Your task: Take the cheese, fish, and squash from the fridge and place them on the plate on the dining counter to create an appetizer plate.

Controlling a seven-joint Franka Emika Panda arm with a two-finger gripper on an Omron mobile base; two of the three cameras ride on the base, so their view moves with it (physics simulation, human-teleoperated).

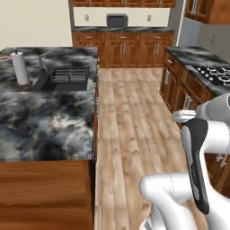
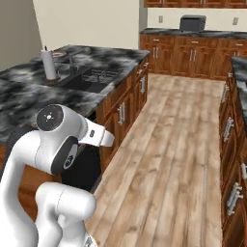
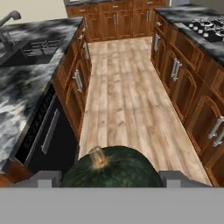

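1 squash (image 3: 111,168) (tan stem) betw. end effector (image 3: 111,178) tips

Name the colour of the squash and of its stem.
The squash is dark green, with a tan stem; the hand view shows it best.

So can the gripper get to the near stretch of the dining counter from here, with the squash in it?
Probably yes. The dining counter lies close on the base's left, its near stretch bare stone. The gripper, closed on the squash, faces down the aisle, so it must swing left.
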